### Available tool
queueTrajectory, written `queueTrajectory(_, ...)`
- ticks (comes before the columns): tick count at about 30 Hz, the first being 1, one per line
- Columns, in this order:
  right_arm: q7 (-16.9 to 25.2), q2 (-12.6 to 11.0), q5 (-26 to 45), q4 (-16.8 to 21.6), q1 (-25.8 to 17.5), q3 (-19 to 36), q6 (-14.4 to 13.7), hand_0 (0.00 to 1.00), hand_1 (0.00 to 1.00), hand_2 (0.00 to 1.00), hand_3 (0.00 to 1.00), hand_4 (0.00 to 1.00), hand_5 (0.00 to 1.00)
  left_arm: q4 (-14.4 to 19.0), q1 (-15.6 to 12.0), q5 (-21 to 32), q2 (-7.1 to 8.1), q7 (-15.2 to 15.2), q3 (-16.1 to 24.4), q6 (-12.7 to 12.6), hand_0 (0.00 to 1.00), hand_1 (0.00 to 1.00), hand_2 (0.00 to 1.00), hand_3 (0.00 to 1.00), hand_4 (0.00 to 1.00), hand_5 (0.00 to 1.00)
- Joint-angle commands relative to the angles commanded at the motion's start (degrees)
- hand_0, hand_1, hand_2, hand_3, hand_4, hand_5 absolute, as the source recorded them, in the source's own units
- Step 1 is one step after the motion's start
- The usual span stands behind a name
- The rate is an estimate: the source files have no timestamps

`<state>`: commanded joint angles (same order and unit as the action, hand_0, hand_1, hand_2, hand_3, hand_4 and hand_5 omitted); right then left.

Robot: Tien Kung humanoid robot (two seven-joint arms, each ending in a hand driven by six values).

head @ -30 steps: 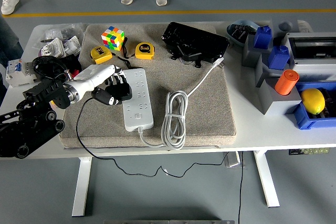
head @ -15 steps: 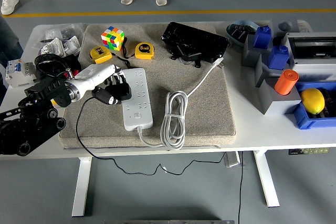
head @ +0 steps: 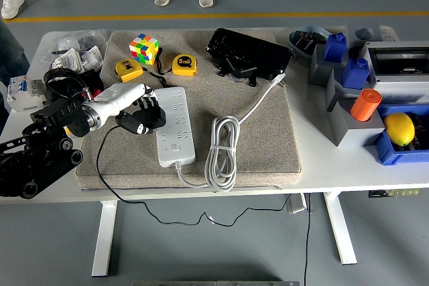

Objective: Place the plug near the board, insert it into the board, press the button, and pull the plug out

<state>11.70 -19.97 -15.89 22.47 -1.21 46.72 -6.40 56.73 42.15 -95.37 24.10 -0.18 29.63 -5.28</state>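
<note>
Left hand [head: 142, 117] reached in from the left, black fingers curled down around a black plug [head: 132, 124], right against the left edge of the white power strip [head: 175, 126]. Plug's thin black cable [head: 100, 172] trailed off over the table's [head: 335, 165] near edge. Strip lay lengthwise on the grey mat [head: 268, 132], beside its coiled white cord [head: 222, 149].
</note>
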Motion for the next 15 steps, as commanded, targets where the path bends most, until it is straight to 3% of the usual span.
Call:
queueTrajectory(9,0.00,-0.03,-0.04,0.02,0.07,-0.14,0.01,0.714,0.720,0.735,0.650,0.998,0.629,-0.04,0.02,0.79,0.04,0.01,0.08,0.30,0.546,0.564,0.589,0.604,0.934,0.031)
queueTrajectory(10,0.01,-0.01,-0.06,0.03,0.08,-0.10,0.00,0.715,0.720,0.735,0.650,0.998,0.629,-0.01,0.03,0.83,0.02,0.01,0.03,0.41,0.560,0.585,0.597,0.624,0.998,0.127)
queueTrajectory(15,0.01,0.01,-0.06,0.01,0.05,0.02,0.02,0.715,0.720,0.735,0.650,0.998,0.629,0.21,-0.03,1.75,0.17,-0.01,0.11,1.15,0.560,0.585,0.597,0.624,0.998,0.127)
